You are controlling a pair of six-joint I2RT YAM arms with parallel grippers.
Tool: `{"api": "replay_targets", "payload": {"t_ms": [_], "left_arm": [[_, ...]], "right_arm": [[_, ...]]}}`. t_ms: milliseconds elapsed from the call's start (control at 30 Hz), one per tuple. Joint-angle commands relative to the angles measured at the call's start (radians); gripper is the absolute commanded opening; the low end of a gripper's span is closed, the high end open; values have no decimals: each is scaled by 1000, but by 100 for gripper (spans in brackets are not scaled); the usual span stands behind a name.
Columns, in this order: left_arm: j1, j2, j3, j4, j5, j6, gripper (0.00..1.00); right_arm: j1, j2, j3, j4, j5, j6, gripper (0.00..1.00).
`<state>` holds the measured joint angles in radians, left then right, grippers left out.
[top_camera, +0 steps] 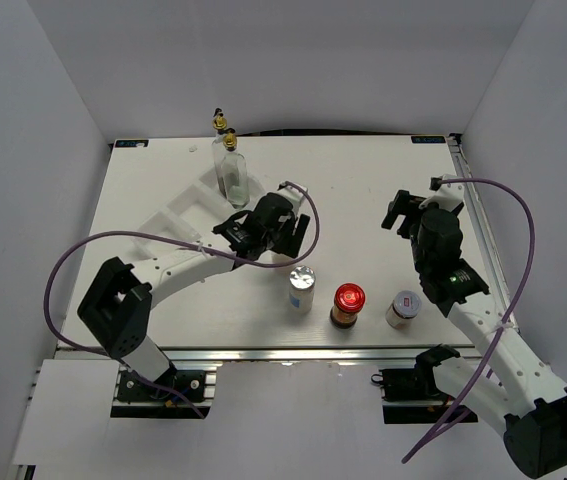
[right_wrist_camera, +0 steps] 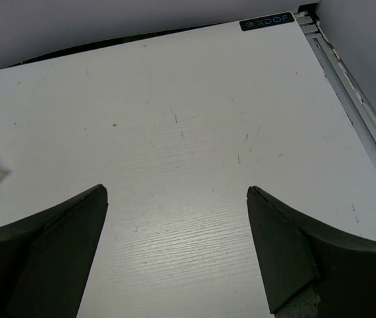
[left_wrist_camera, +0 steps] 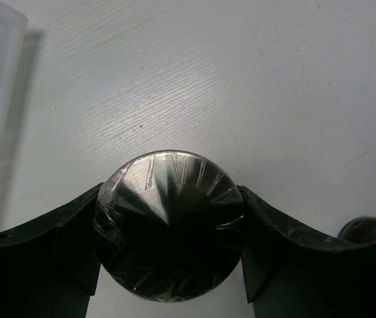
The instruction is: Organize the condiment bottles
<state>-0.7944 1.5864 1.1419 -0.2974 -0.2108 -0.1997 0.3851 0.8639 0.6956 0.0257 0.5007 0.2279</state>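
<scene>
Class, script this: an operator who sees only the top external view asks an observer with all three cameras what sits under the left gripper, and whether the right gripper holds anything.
Operator: The left gripper hides whatever is under it. What's there?
Observer: The left wrist view shows a silver-lidded shaker between its fingers, which press against both sides of the lid.
Operator: And the right gripper?
Observer: Its wrist view shows wide-open jaws with only bare table between them.
</scene>
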Motion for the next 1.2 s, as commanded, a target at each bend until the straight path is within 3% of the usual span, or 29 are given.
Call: {"api": "replay_targets", "payload": {"t_ms": [0,100,233,400,467,567,733,1167], "left_arm": [[-2,-5,36,-26,-24,2,69],[-2,-32,36,-9,-30,-6,58],[-2,-69,54,-26,-135,-36,35],[3,-120,87,-106,-387,-104,28],[24,-147,90,-115,-470,-113,27],[105,-174,97,-126,-486,-133,27],[286,-212,94,-71,-377,-141,27],[465,-66,225,-34,-335,-129,28]], "right_arm": [[-8,-12,-5,52,27,-10,89],[-9,-23,-10,54,25,-15,89],[-9,-34,-11,56,30,-16,89],[-9,-43,-21,59,39,-19,90],[-11,-45,-21,60,42,-19,89],[-11,-45,-24,62,52,-22,89],[-11,-43,-25,65,58,-27,89],[-18,-19,-28,69,78,-36,89]]}}
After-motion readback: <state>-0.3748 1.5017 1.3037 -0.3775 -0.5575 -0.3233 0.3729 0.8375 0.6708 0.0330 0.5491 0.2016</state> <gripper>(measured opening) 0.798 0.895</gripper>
